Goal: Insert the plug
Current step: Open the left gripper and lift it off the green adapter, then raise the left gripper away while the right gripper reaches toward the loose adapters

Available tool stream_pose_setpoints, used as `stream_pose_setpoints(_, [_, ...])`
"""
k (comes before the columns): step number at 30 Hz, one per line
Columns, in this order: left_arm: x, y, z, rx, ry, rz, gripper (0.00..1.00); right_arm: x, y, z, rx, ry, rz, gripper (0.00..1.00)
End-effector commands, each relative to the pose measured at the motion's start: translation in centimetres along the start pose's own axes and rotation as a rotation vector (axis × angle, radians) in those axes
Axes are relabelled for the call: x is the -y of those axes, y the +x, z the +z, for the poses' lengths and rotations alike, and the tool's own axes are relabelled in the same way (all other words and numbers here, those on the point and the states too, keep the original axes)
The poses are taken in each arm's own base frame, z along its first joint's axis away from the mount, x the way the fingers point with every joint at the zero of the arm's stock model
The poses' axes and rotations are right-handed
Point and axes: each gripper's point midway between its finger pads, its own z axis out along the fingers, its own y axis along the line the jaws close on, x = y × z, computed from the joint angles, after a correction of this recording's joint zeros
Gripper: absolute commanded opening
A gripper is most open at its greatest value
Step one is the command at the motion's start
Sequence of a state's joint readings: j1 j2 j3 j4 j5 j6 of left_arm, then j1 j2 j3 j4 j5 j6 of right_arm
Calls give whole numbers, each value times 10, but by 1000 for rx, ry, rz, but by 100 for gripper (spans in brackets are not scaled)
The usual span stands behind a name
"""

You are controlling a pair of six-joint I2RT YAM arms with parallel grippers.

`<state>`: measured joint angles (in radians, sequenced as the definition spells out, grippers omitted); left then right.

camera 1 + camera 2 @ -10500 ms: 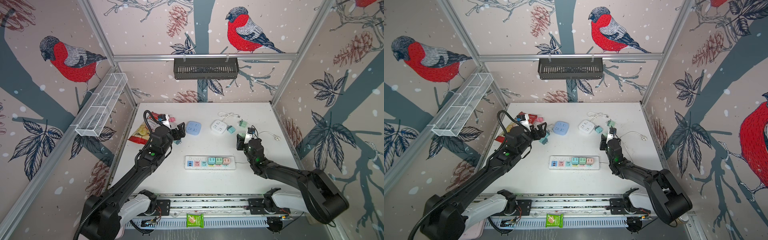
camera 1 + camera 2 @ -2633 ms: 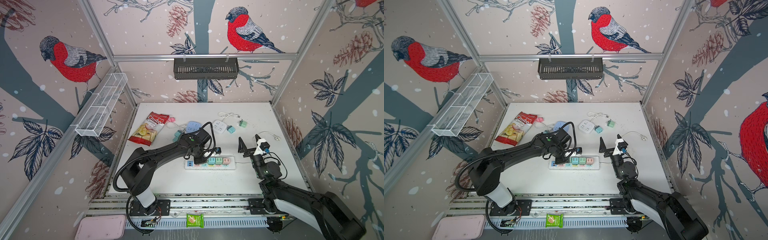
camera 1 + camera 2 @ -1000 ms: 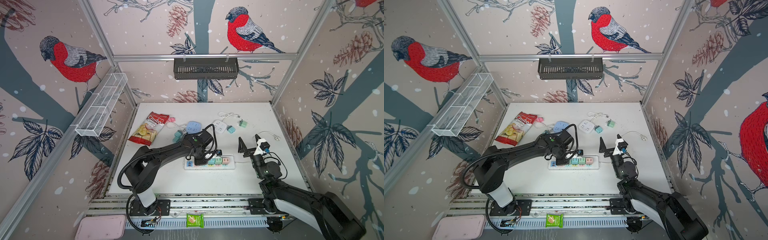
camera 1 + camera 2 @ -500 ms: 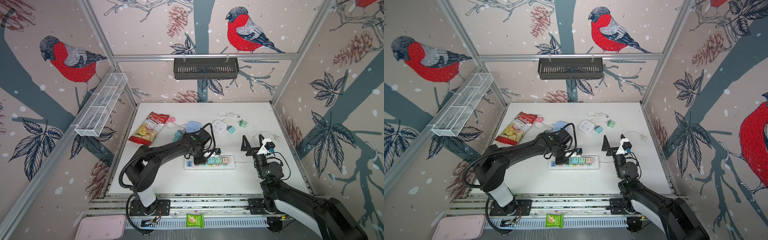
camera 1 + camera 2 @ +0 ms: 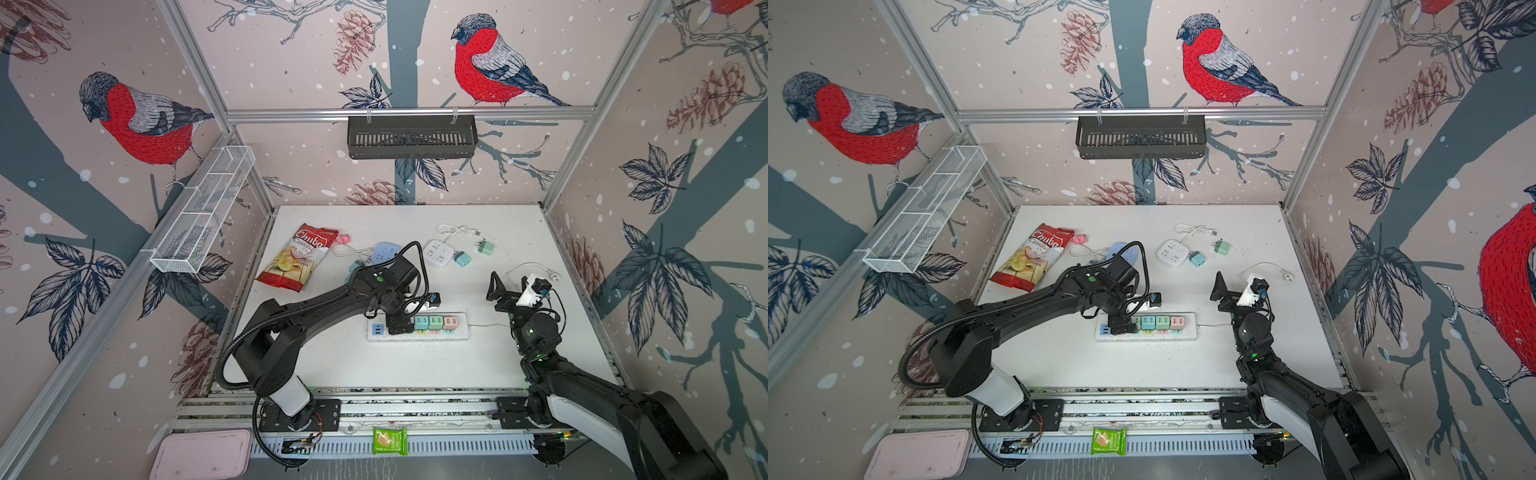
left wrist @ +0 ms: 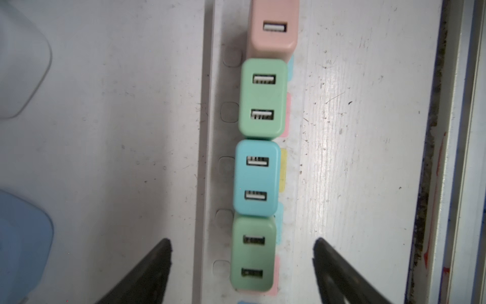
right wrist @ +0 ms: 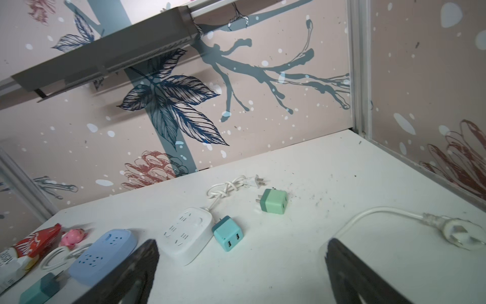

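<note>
Item: end green plug [image 6: 253, 252], a pale, rounded block with two ports, sitting upright in the power strip [image 6: 210, 147] that is lying near the front middle of the table [image 5: 415, 370]. It is closing a row of four, touching the blue plug [image 6: 256, 177] beside it, with another green plug [image 6: 261, 98] and a pink plug [image 6: 273, 26] standing beyond. It is looking level and square with its neighbours, but its prongs are hidden, so full seating is only a judgement. The left gripper [image 6: 242, 241] is hanging directly over this plug with its fingers spread wide on either side, gripping nothing. The right gripper [image 7: 242, 244] is hovering well apart, fingers likewise parted and empty. Step in hand: insertion is looking done, and the plug is being let go. Next move: lifting the left arm straight up without nudging the row.
</note>
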<state>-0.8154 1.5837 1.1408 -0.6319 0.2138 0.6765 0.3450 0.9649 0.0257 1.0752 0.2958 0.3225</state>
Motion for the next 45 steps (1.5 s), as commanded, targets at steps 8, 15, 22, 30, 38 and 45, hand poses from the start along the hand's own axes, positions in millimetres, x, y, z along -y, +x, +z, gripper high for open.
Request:
stream_pose_setpoints(8, [-80, -75, -161, 497, -562, -357, 99, -3, 8, 13, -57, -3, 18, 100])
stream_pose_setpoints(15, [-64, -41, -275, 1112, -677, -787, 99, -6, 14, 24, -96, -1, 7, 100])
stream_pose_setpoints(22, [-38, 55, -245, 1381, -806, -990, 99, -9, 22, 39, -136, 4, -5, 98])
stream_pose_setpoints(30, [-34, 72, -217, 1332, -910, -872, 99, -18, 47, 69, -269, 11, -54, 92])
stream_pose_setpoints(38, [-52, 56, -193, 1240, -884, -871, 99, -21, 68, 96, -392, 51, -75, 93])
stream_pose_setpoints(45, [-63, 64, -185, 1183, -945, -886, 99, -31, 102, 133, -572, 112, -37, 90])
